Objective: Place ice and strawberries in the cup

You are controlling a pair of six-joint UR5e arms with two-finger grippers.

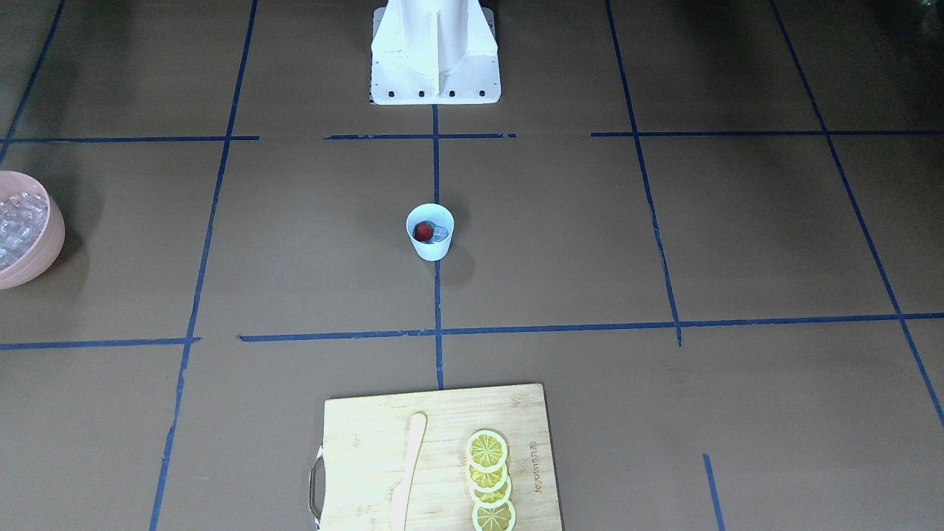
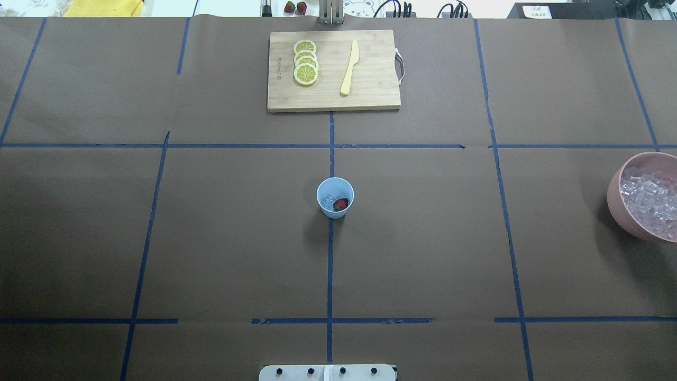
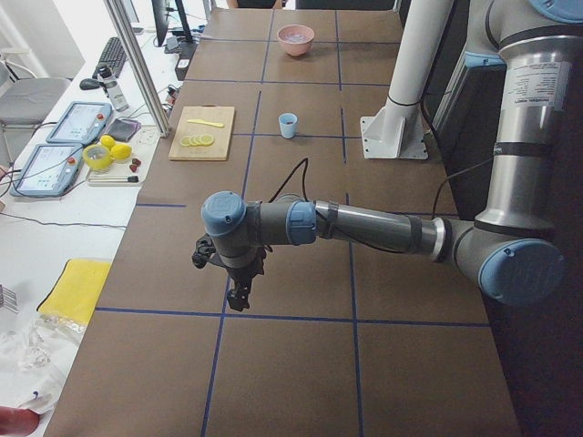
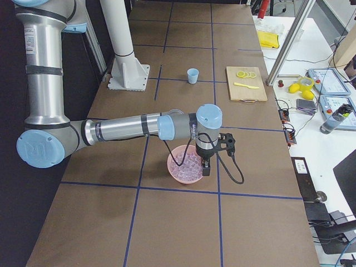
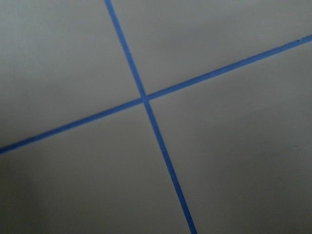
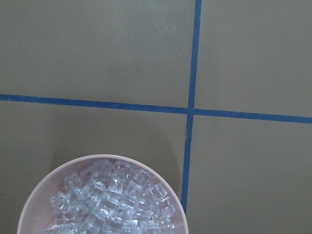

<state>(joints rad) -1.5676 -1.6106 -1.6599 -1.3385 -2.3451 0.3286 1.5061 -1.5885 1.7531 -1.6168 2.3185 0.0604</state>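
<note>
The light-blue cup [image 2: 323,191] stands upright at the table's middle on a blue tape line, also seen in the front view as cup [image 1: 431,252]. Inside it lie a dark-red strawberry [image 2: 341,203] and an ice cube [image 2: 329,202]. More ice [image 2: 648,203] fills the pink bowl [image 2: 615,207] at the right edge. My left gripper [image 3: 239,296] hangs low over bare table far from the cup. Over the bowl's near rim hovers my right gripper [image 4: 206,168]. Both show only in the side views, so I cannot tell whether they are open or shut.
A wooden cutting board [image 2: 370,90] at the far side carries several lemon slices [image 2: 305,62] and a pale knife [image 2: 349,67]. The robot's white base [image 1: 435,51] stands on the near side of the cup. Tablets and small items lie on the side table [image 3: 64,146].
</note>
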